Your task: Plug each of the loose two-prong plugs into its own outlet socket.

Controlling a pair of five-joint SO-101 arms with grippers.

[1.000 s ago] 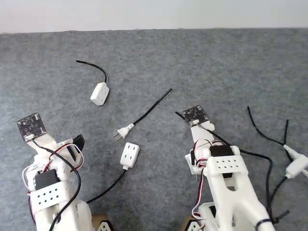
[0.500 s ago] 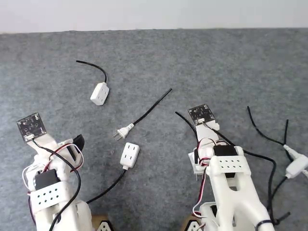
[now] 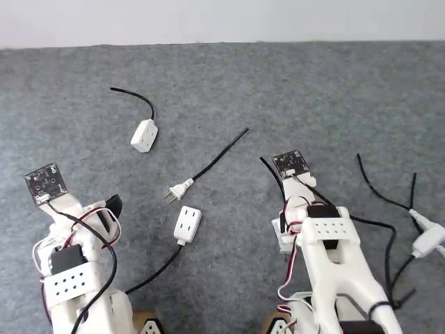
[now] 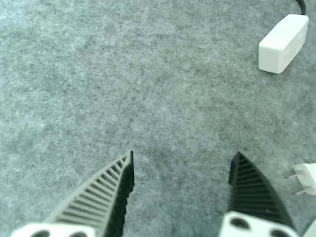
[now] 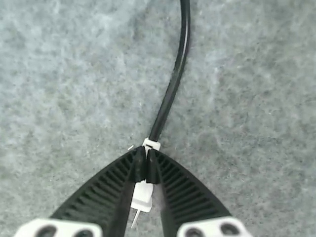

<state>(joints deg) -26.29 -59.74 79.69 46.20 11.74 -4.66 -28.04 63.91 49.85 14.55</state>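
Note:
My right gripper (image 5: 146, 153) is shut on a white two-prong plug (image 5: 142, 195), whose black cord (image 5: 173, 89) runs away over the carpet. In the high view that cord (image 3: 268, 171) emerges beside the right arm (image 3: 327, 236). Another loose plug (image 3: 179, 189) lies mid-table with its black cord trailing away. Just below it sits a white outlet socket (image 3: 187, 224). A second socket (image 3: 144, 135) lies farther back on the left. My left gripper (image 4: 183, 157) stands open over bare carpet, with a socket (image 4: 283, 43) and a plug (image 4: 306, 178) off to one side. From above, the left gripper (image 3: 110, 209) is left of the sockets.
Grey carpet (image 3: 313, 90) covers the table up to a pale wall at the back. At the far right lie a white connector (image 3: 425, 240) and several loose black cords (image 3: 379, 189).
The right arm has shifted slightly to the right, dragging its held plug's cord along. The left arm, sockets and loose plug have not moved.

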